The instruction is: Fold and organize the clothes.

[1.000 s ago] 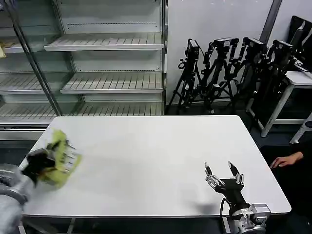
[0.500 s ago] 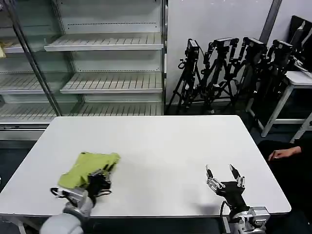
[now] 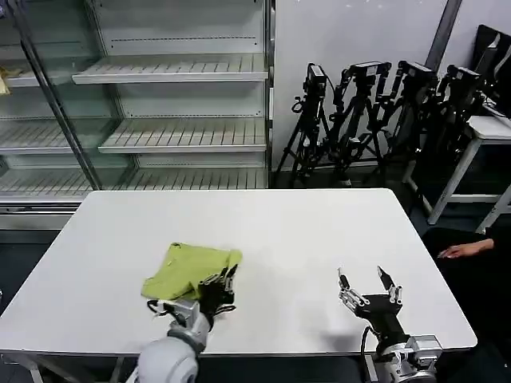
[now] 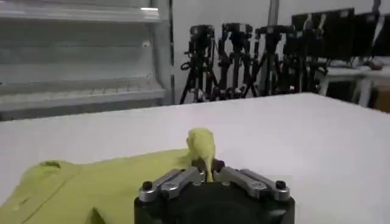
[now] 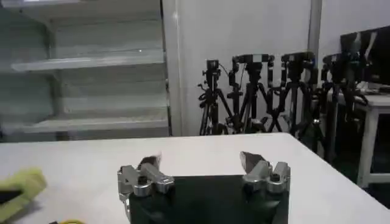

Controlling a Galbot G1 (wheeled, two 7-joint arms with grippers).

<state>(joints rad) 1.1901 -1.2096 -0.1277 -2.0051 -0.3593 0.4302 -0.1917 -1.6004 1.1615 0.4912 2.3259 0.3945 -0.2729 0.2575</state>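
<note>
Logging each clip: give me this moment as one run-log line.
left gripper: shut on T-shirt, near table centre | right gripper: open, idle over front right | shirt: folded

Lime yellow-green T-shirt — plain, unprinted where visible, pinched between black left gripper fingers. White table. Black right gripper — silver fingers.

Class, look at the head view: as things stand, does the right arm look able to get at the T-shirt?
Probably yes: the open right gripper has bare table between it and the T-shirt, though the left gripper holds that near edge.
</note>
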